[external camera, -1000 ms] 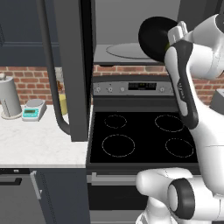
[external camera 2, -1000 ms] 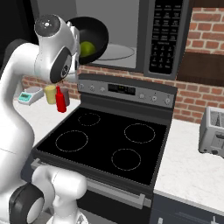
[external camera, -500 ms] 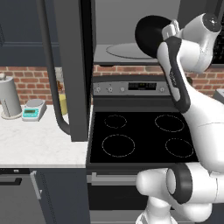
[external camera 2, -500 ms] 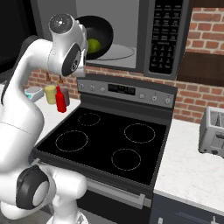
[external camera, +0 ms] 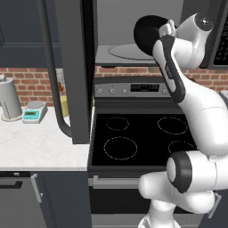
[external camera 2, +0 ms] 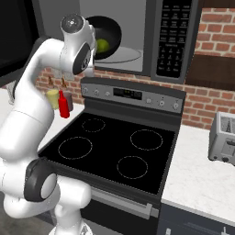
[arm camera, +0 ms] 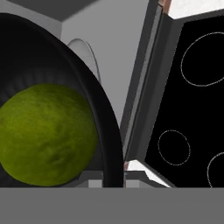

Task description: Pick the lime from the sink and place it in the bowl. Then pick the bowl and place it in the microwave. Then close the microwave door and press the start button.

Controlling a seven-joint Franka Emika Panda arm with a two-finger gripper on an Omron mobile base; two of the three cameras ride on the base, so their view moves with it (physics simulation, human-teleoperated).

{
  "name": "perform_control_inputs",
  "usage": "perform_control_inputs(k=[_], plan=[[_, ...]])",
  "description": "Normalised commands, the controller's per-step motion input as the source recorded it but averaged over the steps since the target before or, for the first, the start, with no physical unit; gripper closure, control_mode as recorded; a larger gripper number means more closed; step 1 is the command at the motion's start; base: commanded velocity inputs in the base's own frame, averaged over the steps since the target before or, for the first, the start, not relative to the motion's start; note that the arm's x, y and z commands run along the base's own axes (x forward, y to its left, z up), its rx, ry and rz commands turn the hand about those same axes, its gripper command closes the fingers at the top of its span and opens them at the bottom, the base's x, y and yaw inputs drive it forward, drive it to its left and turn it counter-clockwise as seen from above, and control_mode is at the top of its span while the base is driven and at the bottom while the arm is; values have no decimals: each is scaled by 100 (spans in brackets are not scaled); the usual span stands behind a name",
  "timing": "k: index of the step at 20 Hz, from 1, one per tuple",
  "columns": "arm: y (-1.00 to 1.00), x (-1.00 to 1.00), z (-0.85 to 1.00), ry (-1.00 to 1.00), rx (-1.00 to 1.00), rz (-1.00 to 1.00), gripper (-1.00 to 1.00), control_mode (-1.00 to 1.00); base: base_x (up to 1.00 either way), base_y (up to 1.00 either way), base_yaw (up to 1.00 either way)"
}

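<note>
The gripper (arm camera: 114, 177) is pinching the glossy black bowl (arm camera: 103, 109) by its rim — the dimpled yellow-green lime (arm camera: 46, 133) is sitting at 9 o'clock, inside it.

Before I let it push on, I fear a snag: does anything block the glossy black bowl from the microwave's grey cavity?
Nothing visible does: the glossy black bowl holding the lime hangs tilted at the open grey cavity, above the glass turntable.

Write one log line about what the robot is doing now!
stage: bowl into microwave | end effector: shut on bowl | lime: in bowl | microwave door: open
</note>
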Motion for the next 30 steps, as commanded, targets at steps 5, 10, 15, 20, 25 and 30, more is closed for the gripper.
perform_control_inputs(k=[5,10,15,20,25,30], plan=[[0,40,-3,0,0,0,100,-100,0,0,0],[0,35,-12,2,0,1,100,-100,0,0,0],[0,27,-13,5,0,2,100,-100,0,0,0],[0,26,-7,0,0,1,100,-100,0,0,0],[0,25,0,0,0,2,100,-100,0,0,0],[0,40,-2,0,0,2,100,-100,0,0,0]])
